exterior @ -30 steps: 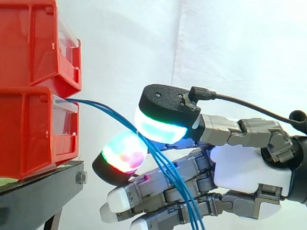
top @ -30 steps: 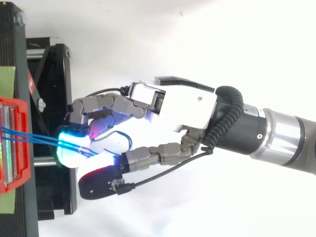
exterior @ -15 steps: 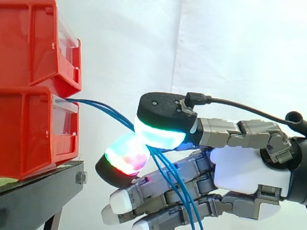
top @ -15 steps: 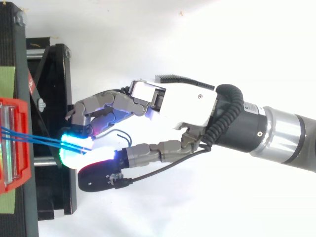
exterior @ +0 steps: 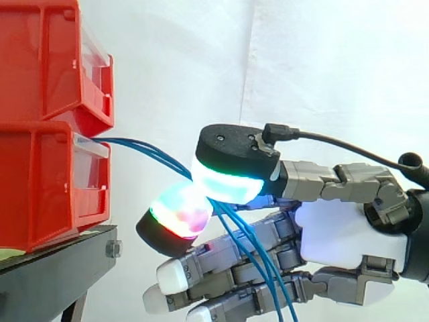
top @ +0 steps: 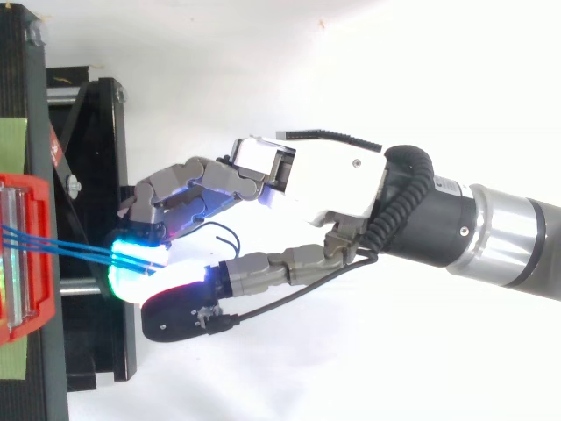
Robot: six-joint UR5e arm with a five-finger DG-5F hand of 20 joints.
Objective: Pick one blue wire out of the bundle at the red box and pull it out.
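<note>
Since a second ago the gap between the glowing fingertips has barely changed, and the hand (exterior: 342, 235) has shifted a little away from the bins. The hand reaches in from the right, palm turned toward the stacked red bins. Two of its fingers (exterior: 228, 184) are closed together, their thick glowing pads pinching the blue wires (exterior: 147, 151) between them; the remaining fingers stretch out loosely underneath. The wires leave the clear front of the lower red box (exterior: 40, 181), run as a close bundle to the right and slightly downward into the pinch, then hang down across the lower fingers. From above, the wires (top: 61, 250) cross the gap from the box's rim (top: 26, 189) straight to the glowing pads. A second red bin (exterior: 40, 60) sits on top of the lower one, and both rest on a black stand (exterior: 53, 268) before a white curtain (exterior: 322, 67).
</note>
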